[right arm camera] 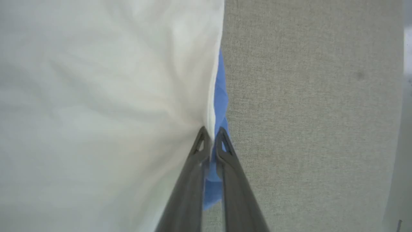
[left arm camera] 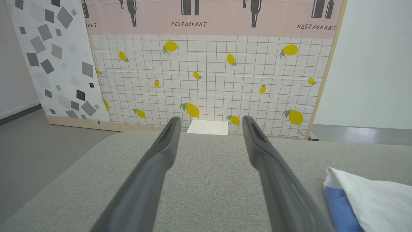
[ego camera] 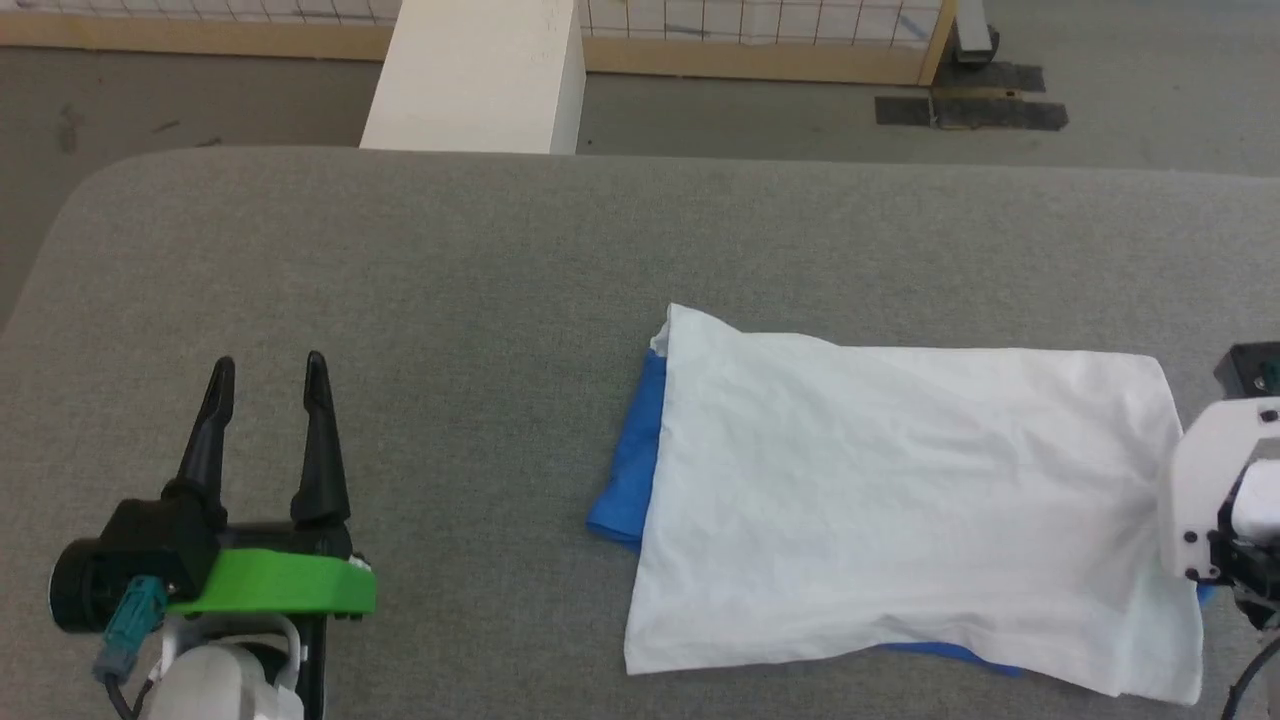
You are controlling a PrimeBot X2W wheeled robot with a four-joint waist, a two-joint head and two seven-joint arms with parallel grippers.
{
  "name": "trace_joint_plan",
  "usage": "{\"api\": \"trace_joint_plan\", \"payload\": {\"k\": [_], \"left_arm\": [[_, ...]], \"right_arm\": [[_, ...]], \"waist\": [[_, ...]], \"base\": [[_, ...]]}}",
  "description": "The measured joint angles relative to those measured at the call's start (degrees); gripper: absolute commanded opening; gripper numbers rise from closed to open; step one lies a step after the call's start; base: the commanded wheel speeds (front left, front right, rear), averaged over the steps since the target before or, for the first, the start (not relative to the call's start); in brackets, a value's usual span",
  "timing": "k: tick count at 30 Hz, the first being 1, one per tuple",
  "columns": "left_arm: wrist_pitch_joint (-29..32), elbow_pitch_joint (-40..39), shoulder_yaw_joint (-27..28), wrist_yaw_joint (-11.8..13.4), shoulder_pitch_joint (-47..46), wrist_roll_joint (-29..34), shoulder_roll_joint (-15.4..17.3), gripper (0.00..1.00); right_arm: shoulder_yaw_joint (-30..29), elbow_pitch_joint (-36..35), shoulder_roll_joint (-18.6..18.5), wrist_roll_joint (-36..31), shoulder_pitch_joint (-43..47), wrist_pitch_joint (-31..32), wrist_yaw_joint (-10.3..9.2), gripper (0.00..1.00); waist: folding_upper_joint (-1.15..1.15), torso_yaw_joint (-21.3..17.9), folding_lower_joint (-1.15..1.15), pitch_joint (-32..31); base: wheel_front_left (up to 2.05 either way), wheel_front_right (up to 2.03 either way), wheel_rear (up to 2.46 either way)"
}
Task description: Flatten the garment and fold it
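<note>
Head view: garment point(ego camera: 900, 500) lies as a white rectangle on the right half of the grey table point(ego camera: 400, 250), with blue sleeve peeking out at its left and near edges; left gripper point(ego camera: 268, 385) is spread, well apart from it. Left wrist view: spread fingers over bare table, cloth corner at lower right. Right wrist view: right gripper point(right arm camera: 210, 133) is pressed together on the garment's edge, probably pinching white and blue layers both. The cloth looks thin, limp and light, so hold it at edges or corners and expect sag.
</note>
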Motion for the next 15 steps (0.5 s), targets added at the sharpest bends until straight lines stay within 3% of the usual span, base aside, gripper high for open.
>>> {"api": "trace_joint_plan", "payload": {"k": [10,15], "left_arm": [[0.0,-0.4,1.3,-1.5,2.7,1.6,-2.4,1.00],[0.0,-0.7,1.4,-2.3,2.9,2.5,-3.0,1.00]], "right_arm": [[11.9,-19.8,-2.4,9.6,2.1,5.9,-0.01,0.00],[17.8,-22.7,-0.3,12.4,1.6,6.5,-0.01,0.00]], "waist": [[0.00,-0.3,0.00,-4.0],[0.00,0.5,0.00,-4.8]], "base": [[0.00,0.00,0.00],[0.00,0.00,0.00]]}}
